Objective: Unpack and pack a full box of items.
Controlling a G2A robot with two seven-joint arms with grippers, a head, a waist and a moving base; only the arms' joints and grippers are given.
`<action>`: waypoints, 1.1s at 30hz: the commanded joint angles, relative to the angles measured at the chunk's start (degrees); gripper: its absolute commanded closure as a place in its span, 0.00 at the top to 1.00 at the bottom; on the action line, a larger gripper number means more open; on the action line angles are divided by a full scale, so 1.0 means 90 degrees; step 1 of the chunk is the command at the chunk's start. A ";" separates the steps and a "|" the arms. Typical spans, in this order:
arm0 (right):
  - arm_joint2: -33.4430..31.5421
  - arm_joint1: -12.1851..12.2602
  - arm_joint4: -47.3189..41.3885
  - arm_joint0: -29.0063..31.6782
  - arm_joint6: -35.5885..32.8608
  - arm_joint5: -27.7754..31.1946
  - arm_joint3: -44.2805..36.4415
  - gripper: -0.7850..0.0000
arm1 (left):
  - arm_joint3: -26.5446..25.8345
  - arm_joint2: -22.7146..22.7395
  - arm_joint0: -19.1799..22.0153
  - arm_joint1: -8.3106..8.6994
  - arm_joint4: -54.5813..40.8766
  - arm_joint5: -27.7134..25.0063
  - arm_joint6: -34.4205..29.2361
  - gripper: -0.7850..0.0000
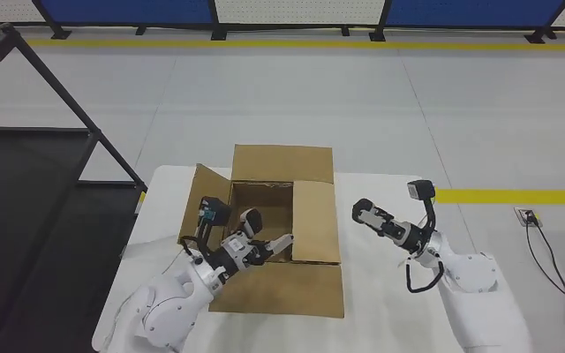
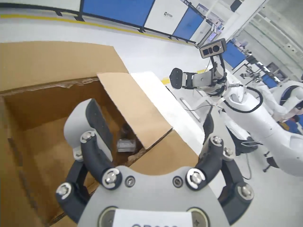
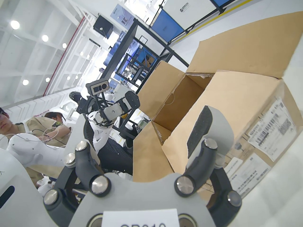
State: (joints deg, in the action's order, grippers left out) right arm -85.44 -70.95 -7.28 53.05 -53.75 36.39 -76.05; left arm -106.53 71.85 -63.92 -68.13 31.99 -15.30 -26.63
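Observation:
An open cardboard box (image 1: 282,164) stands in the middle of the white table (image 1: 380,291). Its right flap (image 1: 315,221) lies folded over part of the opening. My left gripper (image 1: 265,234) hangs open over the opening's near left part, with nothing between its fingers (image 2: 94,124). Deep inside, under that flap, lie a small silver-grey item (image 2: 126,145) and a dark one (image 2: 125,129). My right gripper (image 1: 364,212) is open and holds nothing, a little right of the box (image 3: 236,95) and apart from it; its own view shows its fingers (image 3: 206,128) spread.
A black metal frame (image 1: 53,176) stands beside the table's left edge. Bare tabletop lies right of the box around the right arm. Blue and white partition panels (image 1: 300,11) line the far side of the floor.

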 commanded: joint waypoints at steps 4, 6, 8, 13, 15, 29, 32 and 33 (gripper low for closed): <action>-0.0005 0.0000 0.0002 0.0006 0.0009 -0.0004 -0.0006 1.00 | 0.0010 -0.0008 0.0011 0.0000 -0.0014 0.0007 -0.0004 1.00; -0.0005 0.0000 0.0002 0.0006 0.0009 -0.0004 -0.0006 1.00 | 0.0010 -0.0008 0.0011 0.0000 -0.0014 0.0007 -0.0004 1.00; -0.0005 0.0000 0.0002 0.0006 0.0009 -0.0004 -0.0006 1.00 | 0.0010 -0.0008 0.0011 0.0000 -0.0014 0.0007 -0.0004 1.00; -0.0005 0.0000 0.0002 0.0006 0.0009 -0.0004 -0.0006 1.00 | 0.0010 -0.0008 0.0011 0.0000 -0.0014 0.0007 -0.0004 1.00; -0.0005 0.0000 0.0002 0.0006 0.0009 -0.0004 -0.0006 1.00 | 0.0156 0.0022 -0.0049 -0.0012 -0.0260 0.0115 0.0099 1.00; -0.0005 0.0000 0.0002 0.0006 0.0009 -0.0004 -0.0006 1.00 | 0.1054 -0.0262 0.0363 -0.0174 -0.1170 0.1438 0.0275 1.00; -0.0005 0.0000 0.0002 0.0006 0.0009 -0.0004 -0.0006 1.00 | 0.1054 -0.0262 0.0363 -0.0174 -0.1170 0.1438 0.0275 1.00; -0.0005 0.0000 0.0002 0.0006 0.0009 -0.0004 -0.0006 1.00 | 0.1054 -0.0262 0.0363 -0.0174 -0.1170 0.1438 0.0275 1.00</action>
State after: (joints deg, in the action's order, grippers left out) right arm -85.48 -70.95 -7.26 53.09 -53.67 36.35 -76.10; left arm -97.04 69.49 -60.65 -69.70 21.47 -2.35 -24.17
